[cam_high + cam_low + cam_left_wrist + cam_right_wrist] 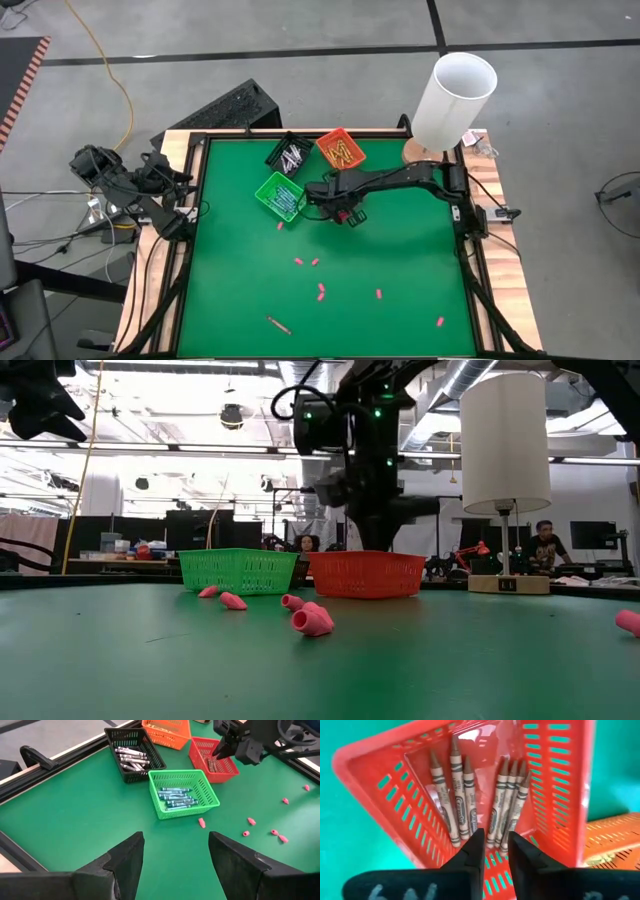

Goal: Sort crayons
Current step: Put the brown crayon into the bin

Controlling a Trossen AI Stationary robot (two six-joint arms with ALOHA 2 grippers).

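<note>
My right gripper [496, 851] hangs over the red bin [560, 795], fingers pointing down into it. The fingers stand a narrow gap apart with nothing between them. Several brown crayons [460, 800] lie flat on the bin's floor below. In the high view the gripper [345, 208] is about midway across the table. One loose crayon [278, 324] lies on the green mat near the front edge. My left gripper [175, 845] is open and empty at the table's left edge [170, 205].
A green bin [182, 795] holds teal crayons, a black bin [132, 755] holds grey-white ones, and an orange bin [340, 150] holds yellow-orange ones. All three stand close to the red bin. Pink bits [320, 292] are scattered on the mat. A white lamp [455, 95] stands at the back right.
</note>
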